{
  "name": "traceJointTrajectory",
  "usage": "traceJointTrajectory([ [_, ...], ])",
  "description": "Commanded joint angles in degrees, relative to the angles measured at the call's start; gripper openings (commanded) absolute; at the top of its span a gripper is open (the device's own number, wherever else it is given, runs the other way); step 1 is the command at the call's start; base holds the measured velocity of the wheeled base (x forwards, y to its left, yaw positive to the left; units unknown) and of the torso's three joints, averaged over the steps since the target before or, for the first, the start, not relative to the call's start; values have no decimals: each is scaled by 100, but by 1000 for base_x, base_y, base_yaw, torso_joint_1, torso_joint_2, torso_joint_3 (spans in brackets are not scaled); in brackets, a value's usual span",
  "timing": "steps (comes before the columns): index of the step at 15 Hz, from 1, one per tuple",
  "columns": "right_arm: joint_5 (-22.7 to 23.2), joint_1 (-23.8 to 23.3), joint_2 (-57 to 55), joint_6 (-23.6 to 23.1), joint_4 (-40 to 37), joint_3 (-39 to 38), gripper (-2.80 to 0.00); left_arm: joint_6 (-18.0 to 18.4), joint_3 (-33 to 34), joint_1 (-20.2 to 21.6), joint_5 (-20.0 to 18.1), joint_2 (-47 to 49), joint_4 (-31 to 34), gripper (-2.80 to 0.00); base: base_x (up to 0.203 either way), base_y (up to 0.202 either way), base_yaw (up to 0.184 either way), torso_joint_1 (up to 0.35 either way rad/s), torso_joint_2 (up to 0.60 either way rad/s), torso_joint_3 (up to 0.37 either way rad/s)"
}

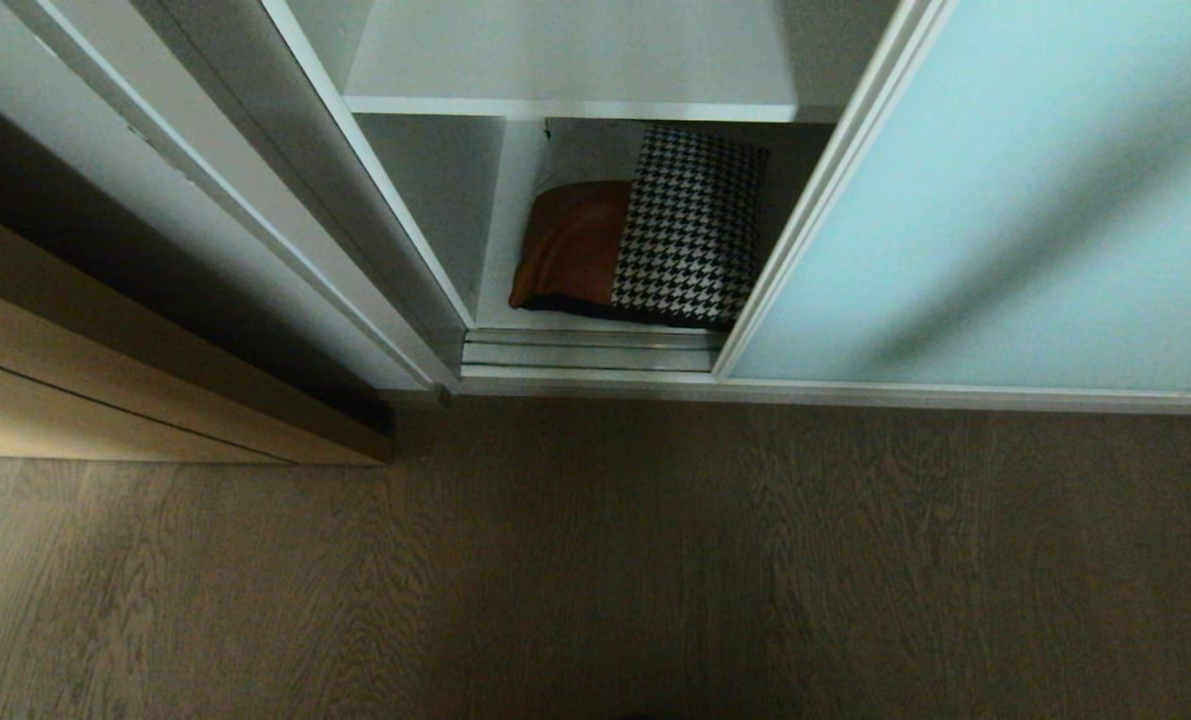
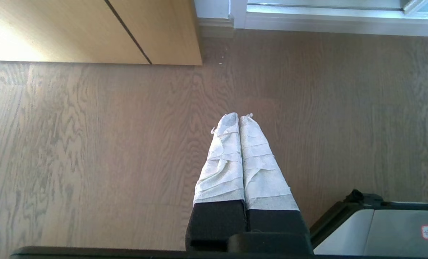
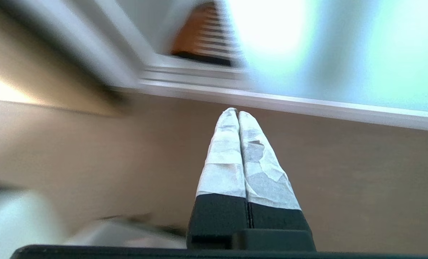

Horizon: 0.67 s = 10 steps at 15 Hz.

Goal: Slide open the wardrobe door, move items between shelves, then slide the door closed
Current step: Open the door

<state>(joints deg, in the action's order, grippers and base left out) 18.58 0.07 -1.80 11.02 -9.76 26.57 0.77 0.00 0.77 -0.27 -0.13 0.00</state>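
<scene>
Pale aqua frosted-glass sliding wardrobe door [image 1: 995, 200] standing part-open at 2 o'clock. Houndstooth, tan-leather and white rectangular cushion [image 1: 645, 230] lying at 12 o'clock beneath plain white shelf [image 1: 575, 105]. Left gripper [image 2: 238, 116] and right gripper [image 3: 237, 111] both closed, empty, hanging over brown wood-grain floor [image 1: 595, 560].

Frosted-glass door [image 1: 995, 190], matt wood-grain floor [image 1: 595, 560], seemingly leather-patched cushion [image 1: 640, 230].

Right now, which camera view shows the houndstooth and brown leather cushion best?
The head view: the houndstooth and brown leather cushion shows whole and sharp on the bottom white shelf. The right wrist view shows only a blurred part of it. The left wrist view shows none of it.
</scene>
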Motion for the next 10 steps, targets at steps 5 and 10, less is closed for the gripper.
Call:
traceJointTrajectory([
  [5,1574,9,-1996,1543,808,834,-280,2,9,2,0,22,0,-280,0,0,0,0,0,0],
  [10,2403,18,-3091,1764,1711,1281,-280,2,9,2,0,22,0,-280,0,0,0,0,0,0],
])
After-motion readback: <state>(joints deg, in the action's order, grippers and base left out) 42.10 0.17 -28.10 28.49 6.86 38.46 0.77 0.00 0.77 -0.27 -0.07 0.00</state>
